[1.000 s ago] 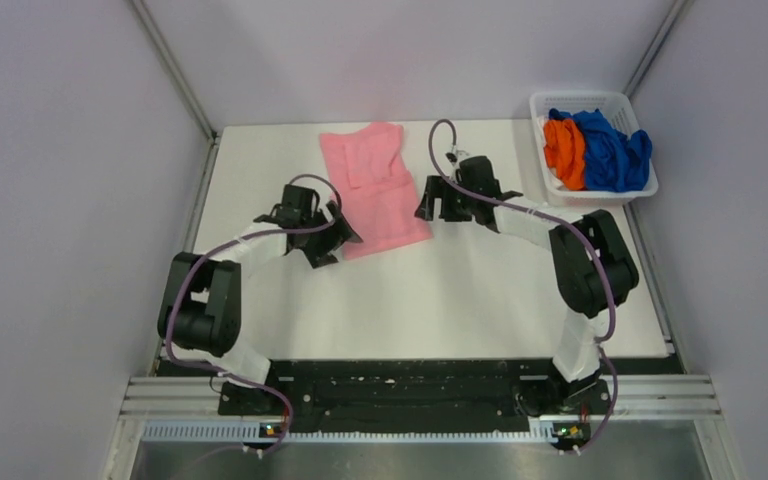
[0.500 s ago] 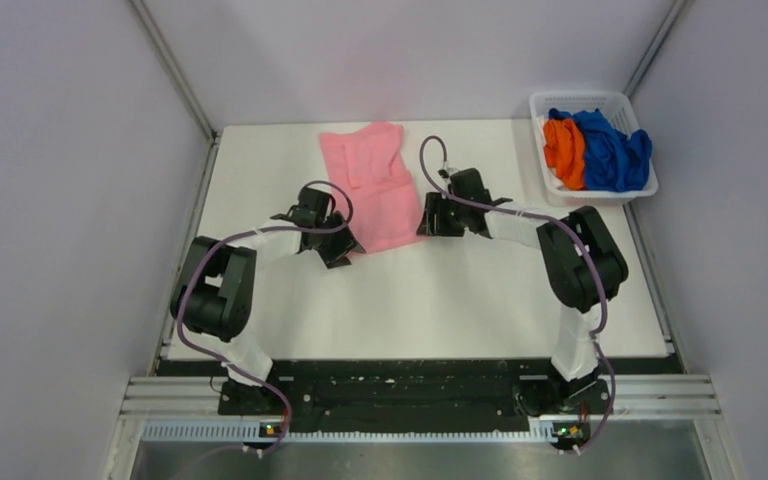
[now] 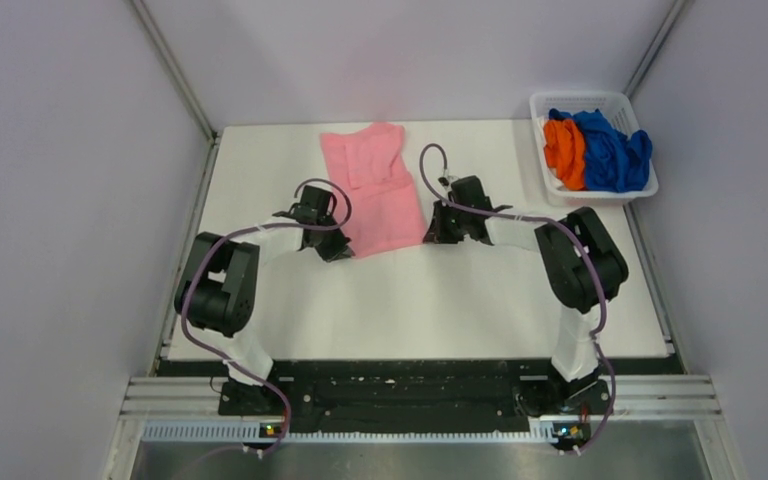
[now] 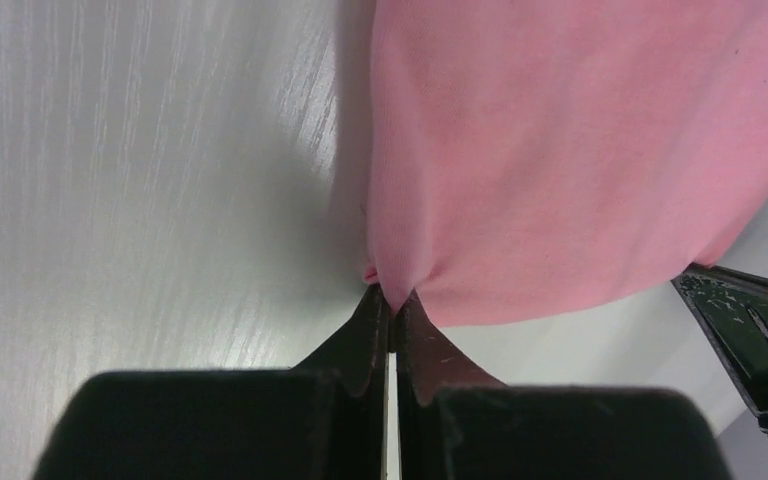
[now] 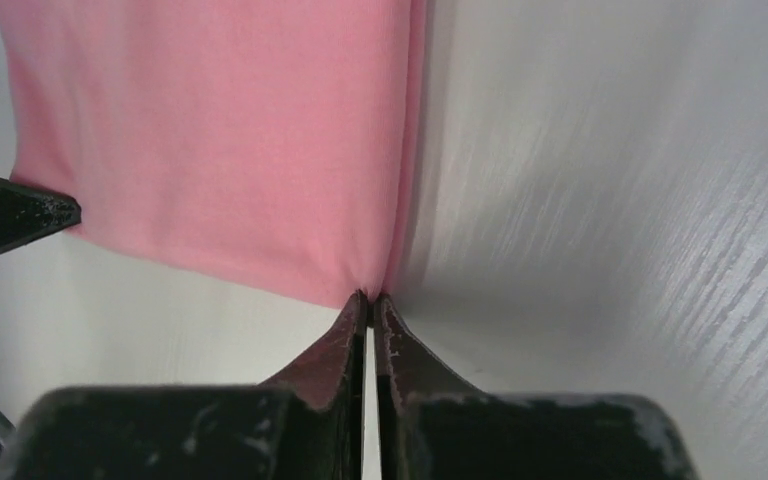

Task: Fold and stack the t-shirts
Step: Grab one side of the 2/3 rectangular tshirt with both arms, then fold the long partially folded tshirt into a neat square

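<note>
A light pink t-shirt (image 3: pixel 375 185) lies folded lengthwise on the white table (image 3: pixel 460 300), running from the back edge toward the middle. My left gripper (image 3: pixel 345 248) is shut on its near left corner; in the left wrist view the gripper (image 4: pixel 392 305) pinches a tuck of the pink t-shirt (image 4: pixel 560 150). My right gripper (image 3: pixel 428 232) is shut on the near right corner; in the right wrist view the gripper (image 5: pixel 370 298) nips the pink t-shirt (image 5: pixel 210 130) at its edge. An orange t-shirt (image 3: pixel 564 152) and a blue t-shirt (image 3: pixel 612 150) sit bunched in the basket.
A white plastic basket (image 3: pixel 594 193) stands at the back right corner of the table. Grey walls close in the left, back and right sides. The other arm's fingertip shows at the edge of each wrist view.
Both grippers came down to the shirt's near corners and went from open to shut on the cloth. The near edge of the shirt has bunched slightly.
</note>
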### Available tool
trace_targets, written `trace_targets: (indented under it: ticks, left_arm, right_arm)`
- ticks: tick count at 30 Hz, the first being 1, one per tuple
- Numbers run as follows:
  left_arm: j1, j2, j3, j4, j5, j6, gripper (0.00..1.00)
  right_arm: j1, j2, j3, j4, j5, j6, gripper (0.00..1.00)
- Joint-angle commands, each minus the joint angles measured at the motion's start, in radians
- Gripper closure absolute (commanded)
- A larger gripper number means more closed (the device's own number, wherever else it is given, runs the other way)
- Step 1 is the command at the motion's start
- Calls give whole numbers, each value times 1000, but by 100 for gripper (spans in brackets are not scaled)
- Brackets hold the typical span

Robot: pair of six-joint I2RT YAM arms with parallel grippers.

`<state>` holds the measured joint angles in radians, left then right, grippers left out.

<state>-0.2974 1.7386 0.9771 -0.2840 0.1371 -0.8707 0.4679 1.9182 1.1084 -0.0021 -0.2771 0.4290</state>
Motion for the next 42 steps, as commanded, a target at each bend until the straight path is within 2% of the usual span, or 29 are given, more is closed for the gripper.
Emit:
trace_targets:
  ticks: [1, 5, 10, 14, 19, 23, 28, 35, 42]
  left_arm:
    - [-5, -15, -34, -33, -33, 9, 100]
    - [-47, -159, -107, -119, -30, 7, 100]
    - [-114, -448, -206, -302, -54, 23, 100]
    - [-144, -601, -174, -440, -14, 26, 100]
    - [-150, -673, -65, -416, 37, 72, 100]
    - [-148, -651, 12, -298, -28, 122, 100]
    - [-110, -547, 74, -161, -101, 136, 100]
    - [29, -294, 198, -7, 36, 154, 100]
    - [125, -67, 365, 13, 127, 174, 100]
  right_arm:
    - [26, -26, -56, -31, -40, 9, 100]
    - [37, -181, -147, -99, -104, -17, 100]
    - [37, -449, -234, -369, -200, -104, 100]
    - [37, -608, -274, -456, -357, -61, 100]
    - [30, -715, -197, -535, -300, -97, 100]
    - [-29, -700, -116, -461, -241, -58, 100]
    - [-143, -621, -81, -234, -245, 59, 100]
    - [-155, -389, 79, -118, -219, 95, 100]
    - [-164, -217, 256, -94, -128, 85, 100]
